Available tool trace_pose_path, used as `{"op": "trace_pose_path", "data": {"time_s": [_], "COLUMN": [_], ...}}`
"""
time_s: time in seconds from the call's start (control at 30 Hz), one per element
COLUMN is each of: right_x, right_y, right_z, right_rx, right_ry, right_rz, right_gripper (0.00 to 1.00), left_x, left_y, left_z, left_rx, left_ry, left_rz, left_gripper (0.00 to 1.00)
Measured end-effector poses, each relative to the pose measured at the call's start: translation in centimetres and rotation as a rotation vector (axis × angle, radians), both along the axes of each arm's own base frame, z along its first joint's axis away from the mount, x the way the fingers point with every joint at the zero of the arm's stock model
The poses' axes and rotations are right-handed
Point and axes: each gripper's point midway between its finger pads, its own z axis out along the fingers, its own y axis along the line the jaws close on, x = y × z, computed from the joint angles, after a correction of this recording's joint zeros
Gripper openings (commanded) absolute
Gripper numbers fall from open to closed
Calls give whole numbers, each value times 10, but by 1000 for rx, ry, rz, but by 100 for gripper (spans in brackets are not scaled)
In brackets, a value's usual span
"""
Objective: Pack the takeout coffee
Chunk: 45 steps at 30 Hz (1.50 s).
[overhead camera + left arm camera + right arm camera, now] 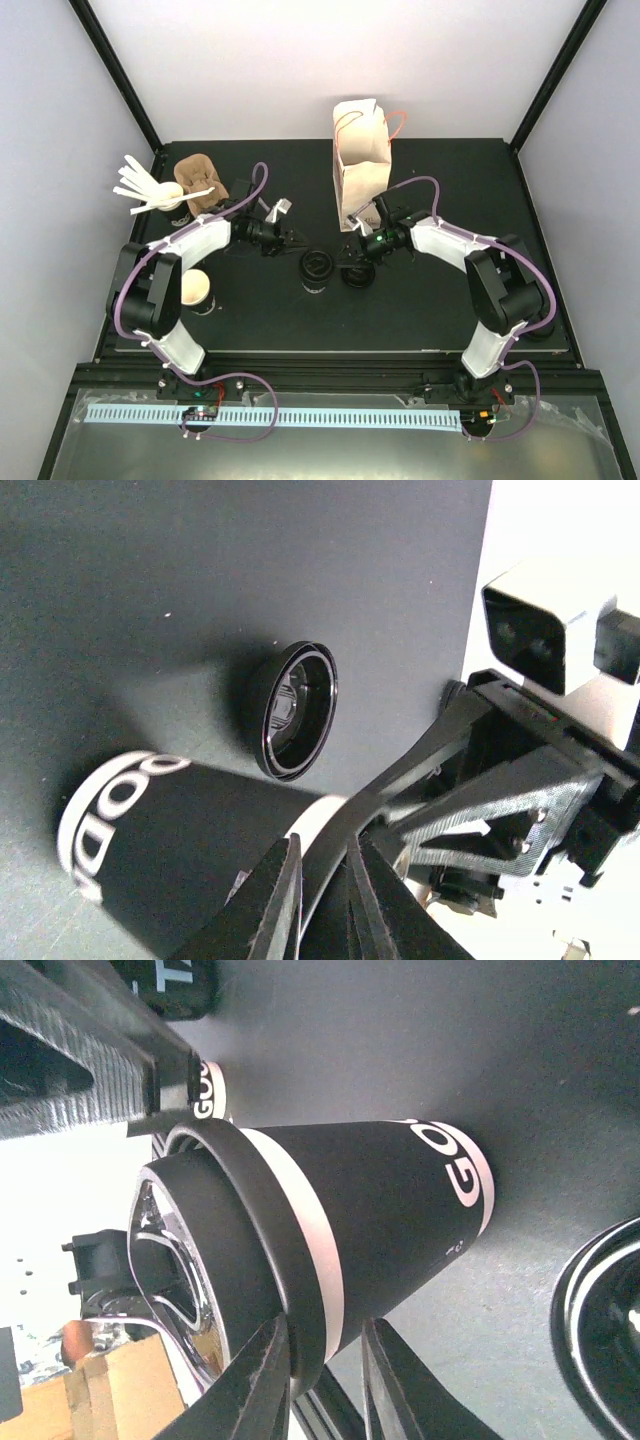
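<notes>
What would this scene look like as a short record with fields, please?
lidded cup: black, white lettering, upright mid-table
left gripper: fingers narrowly apart by its top; grip unclear
right gripper: fingers straddle the rim of its lid; grip unclear
second black lid: beside that cup, not touching
lidless cup: front left, tan inside
paper bag: upright, open, at the back
pulp carrier: back left, beside a cup of white sticks
</notes>
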Motion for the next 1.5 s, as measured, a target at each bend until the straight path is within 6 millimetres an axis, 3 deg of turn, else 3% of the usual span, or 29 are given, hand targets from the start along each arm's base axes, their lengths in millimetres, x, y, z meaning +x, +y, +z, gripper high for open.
{"op": "trace_pose_path", "data": {"time_s": [0.17, 0.3, 0.53, 0.6, 0.63, 0.8, 0.97, 1.1, 1.27, 1.3, 1.5], "right_x": [-10, -5, 10, 10, 10, 12, 23, 13, -8, -27, -45], "right_y": [6, 6, 8, 6, 5, 0, 8, 13, 8, 9, 17], "right_z": [0, 4, 20, 21, 21, 22, 52, 64, 49, 33, 25], "right_rx": [-15, -48, -73, -84, -88, -145, -206, -221, -257, -289, -341], "right_ry": [45, 57, 23, 25, 26, -9, -214, -291, -265, -235, -254], "right_rz": [7, -19, -67, -77, -80, -75, 4, 64, 99, 141, 192], "right_gripper": [24, 25, 25, 29, 36, 48, 59, 65, 76, 84, 80], "left_x": [6, 10, 25, 29, 30, 20, -1, -21, -30, -26, -21], "left_y": [-6, -7, 2, 6, 7, 18, 30, 39, 42, 41, 37], "left_z": [4, 9, 26, 33, 35, 42, 57, 55, 33, 20, 16], "left_rx": [-10, -10, 36, 58, 68, 123, 178, 215, 237, 244, 213], "left_ry": [-14, -27, -90, -110, -119, -133, -179, -192, -144, -115, -110], "left_rz": [-13, -14, -12, -11, -12, -13, -19, -39, -65, -72, -78], "left_gripper": [18, 25, 57, 63, 65, 68, 70, 69, 68, 68, 67]}}
